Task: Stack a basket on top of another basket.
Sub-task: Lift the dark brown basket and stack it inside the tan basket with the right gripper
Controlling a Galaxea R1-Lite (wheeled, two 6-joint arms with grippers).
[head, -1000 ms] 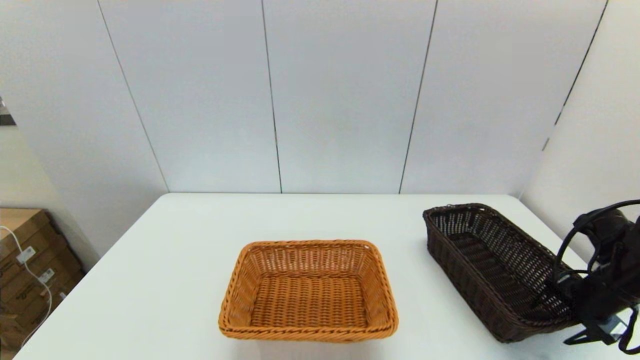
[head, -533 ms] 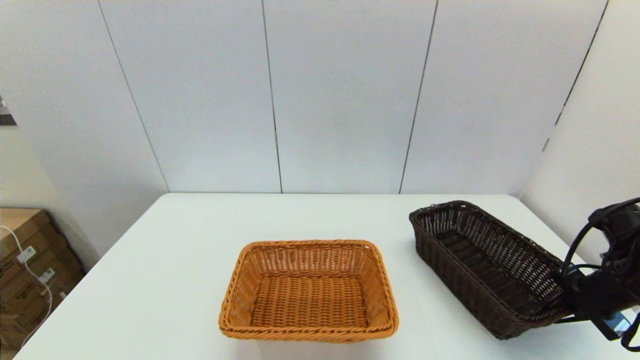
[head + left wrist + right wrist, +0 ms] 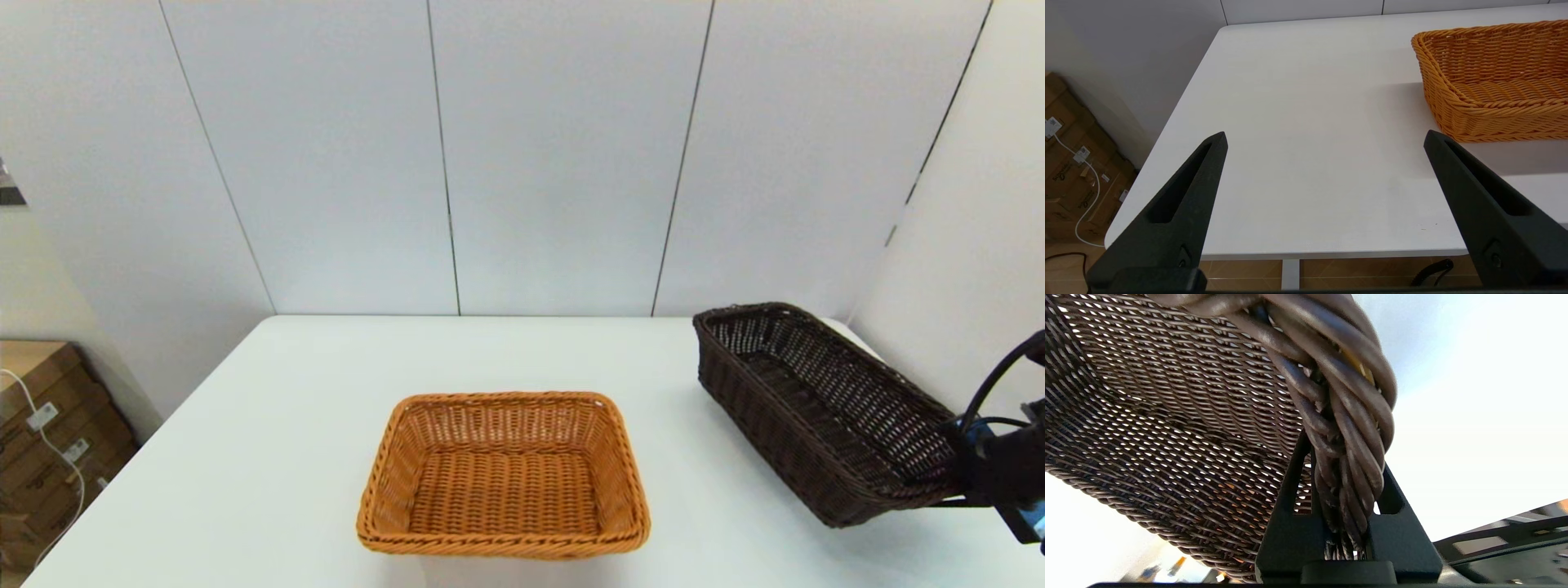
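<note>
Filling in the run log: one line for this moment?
right gripper: shut on dark basket rim, tilted | orange basket: on table | left gripper: open

tan basket (image 3: 504, 475) centre of table (image 3: 269, 457), dark basket (image 3: 816, 408) right

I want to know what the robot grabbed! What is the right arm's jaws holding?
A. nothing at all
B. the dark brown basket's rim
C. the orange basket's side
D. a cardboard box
B: the right gripper is shut on the braided rim of the dark brown basket, which it holds tilted above the table, apart from the orange basket.
</note>
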